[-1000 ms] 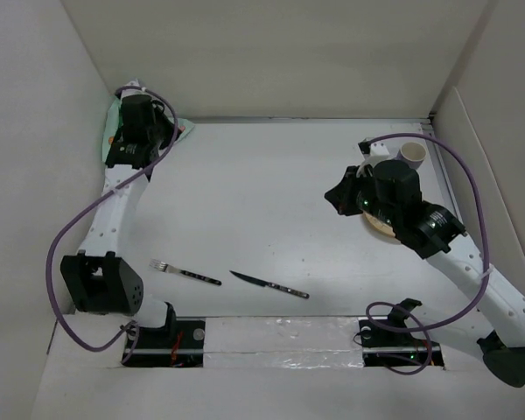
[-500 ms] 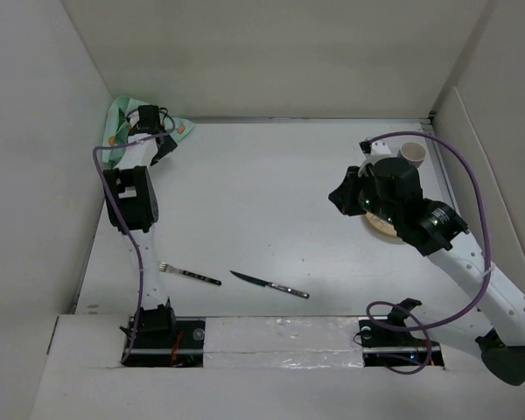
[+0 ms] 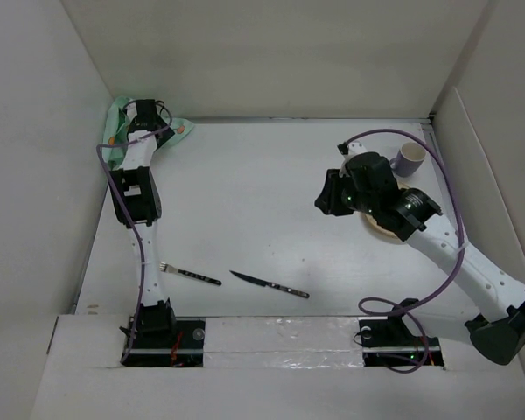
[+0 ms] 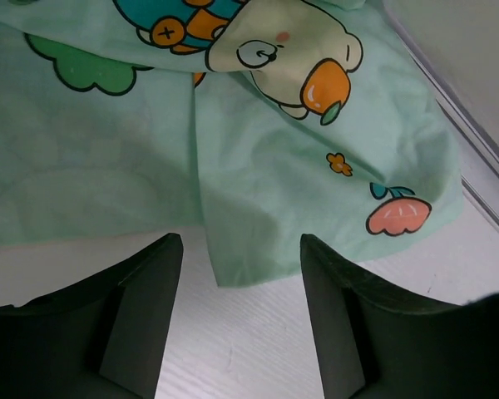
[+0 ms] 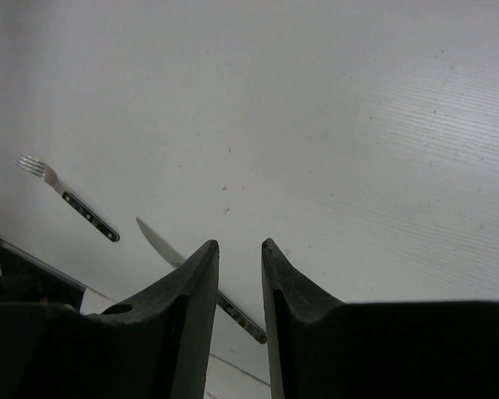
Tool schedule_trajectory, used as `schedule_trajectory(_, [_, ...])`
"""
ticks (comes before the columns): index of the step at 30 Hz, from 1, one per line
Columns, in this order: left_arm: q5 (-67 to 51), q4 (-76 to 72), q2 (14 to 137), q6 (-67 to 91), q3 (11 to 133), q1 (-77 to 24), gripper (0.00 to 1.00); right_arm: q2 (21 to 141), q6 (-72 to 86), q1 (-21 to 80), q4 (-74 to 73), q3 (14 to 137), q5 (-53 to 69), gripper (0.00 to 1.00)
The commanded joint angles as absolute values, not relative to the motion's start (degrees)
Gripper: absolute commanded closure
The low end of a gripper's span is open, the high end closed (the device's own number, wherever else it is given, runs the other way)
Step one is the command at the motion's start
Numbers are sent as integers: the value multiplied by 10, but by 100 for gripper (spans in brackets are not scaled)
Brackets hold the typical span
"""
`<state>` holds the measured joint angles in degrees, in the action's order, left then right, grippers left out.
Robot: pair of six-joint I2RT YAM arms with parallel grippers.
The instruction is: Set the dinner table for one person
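The dinner table (image 3: 262,184) is a white tabletop walled by white panels. A mint-green cartoon placemat (image 3: 115,122) lies crumpled in its far left corner. My left gripper (image 3: 145,112) hovers over it, open; in the left wrist view a corner of the placemat (image 4: 274,166) lies between the spread fingertips of the gripper (image 4: 241,249), ungripped. My right gripper (image 3: 325,197) hangs over the table's middle right, its jaws (image 5: 239,245) slightly apart and empty. A fork (image 3: 185,274) and knife (image 3: 269,284) lie near the front edge.
A tan plate (image 3: 381,227) sits partly under the right arm, with a lavender mug (image 3: 409,157) behind it near the right wall. In the right wrist view the fork (image 5: 66,198) and knife (image 5: 162,243) show beyond the fingers. Taped strips run along the front edge.
The left arm has stretched out straight toward the far left corner and its jaws have opened over the placemat. The right gripper has opened a little.
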<state>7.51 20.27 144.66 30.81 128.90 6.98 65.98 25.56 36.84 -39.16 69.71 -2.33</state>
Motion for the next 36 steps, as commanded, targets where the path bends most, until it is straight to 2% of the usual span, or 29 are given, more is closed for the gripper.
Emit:
schedule_trajectory(1, [48, 183, 1468, 317, 1317, 79, 46, 672, 256, 374, -386, 739, -15, 67])
schedule_trajectory(2, [47, 177, 1465, 317, 1312, 79, 48, 677, 251, 374, -384, 745, -17, 67])
schedule_trajectory(6, [26, 173, 1469, 318, 1318, 79, 69, 692, 249, 374, -376, 755, -16, 67])
schedule_trajectory(7, [19, 171, 1468, 321, 1318, 79, 83, 695, 249, 374, -374, 755, -13, 67])
schedule_trajectory(9, [4, 164, 1468, 334, 1317, 79, 100, 700, 248, 379, -366, 754, -4, 68])
schedule_trajectory(16, [-54, 113, 1390, 341, 1275, 20, 100, 693, 249, 384, -355, 740, 14, 71])
schedule_trajectory(19, [-90, 52, 1269, 351, 1171, -47, 100, 684, 245, 384, -345, 738, -14, 73])
schedule_trajectory(23, [-110, 5, 1164, 374, 1025, -147, 100, 682, 225, 371, -342, 752, -30, 74])
schedule_trajectory(26, [-112, 4, 1117, 391, 964, -216, 100, 678, 213, 358, -338, 758, -41, 75])
schedule_trajectory(32, [-124, 23, 1130, 418, 930, -327, 100, 658, 203, 307, -332, 737, -28, 75])
schedule_trajectory(35, [-145, 28, 1157, 431, 932, -374, 75, 643, 210, 284, -330, 708, -27, 74])
schedule_trajectory(36, [-142, 36, 1159, 431, 935, -381, 61, 636, 212, 279, -330, 701, -27, 74])
